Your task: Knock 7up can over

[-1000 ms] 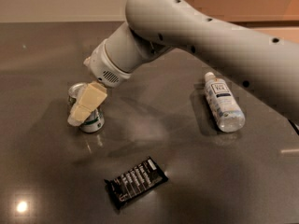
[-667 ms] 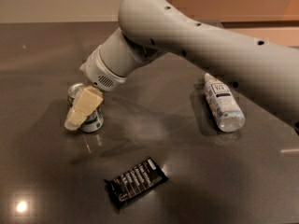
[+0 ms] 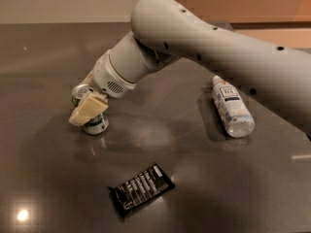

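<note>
The gripper [image 3: 86, 109] presses on the upright 7up can [image 3: 96, 124] at the left; I cannot tell its grip. Next: closing on the can to grasp it.

**Hidden, Cut Off, Unreadable**

At mid left of the frame, lying across the front of the small green-and-white metal soda can [image 3: 96, 125]: the cream-coloured gripper [image 3: 87, 109], leaving only silver rim and lower band exposed. Cut off by the right edge: the thick grey robot arm [image 3: 218, 47]. Too small to read: label print on the clear plastic bottle [image 3: 232, 108] at right, white lettering on the flat black wrapper [image 3: 141, 189] at lower centre.
</note>
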`<state>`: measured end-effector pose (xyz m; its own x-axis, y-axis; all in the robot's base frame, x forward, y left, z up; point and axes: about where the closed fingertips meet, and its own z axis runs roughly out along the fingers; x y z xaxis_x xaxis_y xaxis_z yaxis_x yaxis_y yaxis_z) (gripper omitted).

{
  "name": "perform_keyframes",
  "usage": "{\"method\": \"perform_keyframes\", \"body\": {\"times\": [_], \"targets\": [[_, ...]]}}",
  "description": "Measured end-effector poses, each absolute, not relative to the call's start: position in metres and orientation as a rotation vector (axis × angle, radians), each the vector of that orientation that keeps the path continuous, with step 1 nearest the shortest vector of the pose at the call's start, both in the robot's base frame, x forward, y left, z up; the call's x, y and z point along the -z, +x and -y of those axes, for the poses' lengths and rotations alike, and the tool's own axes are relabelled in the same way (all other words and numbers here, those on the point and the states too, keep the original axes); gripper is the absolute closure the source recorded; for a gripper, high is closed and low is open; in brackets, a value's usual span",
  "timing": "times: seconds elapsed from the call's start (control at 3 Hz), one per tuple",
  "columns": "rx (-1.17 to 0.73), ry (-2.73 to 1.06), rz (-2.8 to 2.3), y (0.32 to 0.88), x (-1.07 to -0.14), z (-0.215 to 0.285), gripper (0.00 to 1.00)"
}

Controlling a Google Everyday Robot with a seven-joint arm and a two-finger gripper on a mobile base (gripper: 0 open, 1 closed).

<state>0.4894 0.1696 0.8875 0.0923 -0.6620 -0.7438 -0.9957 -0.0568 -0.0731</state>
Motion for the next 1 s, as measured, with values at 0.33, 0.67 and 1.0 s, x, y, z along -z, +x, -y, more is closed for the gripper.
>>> {"method": "perform_keyframes", "body": {"times": [0.33, 0.67, 1.0], "targets": [[-0.747, -1.769, -1.606, 0.484, -0.897, -0.162, 0.64], [-0.733, -1.764, -1.612, 0.485, -0.913, -0.148, 0.87], [-0.659, -1.791, -1.690, 0.495, -0.926, -0.127, 1.00]]}}
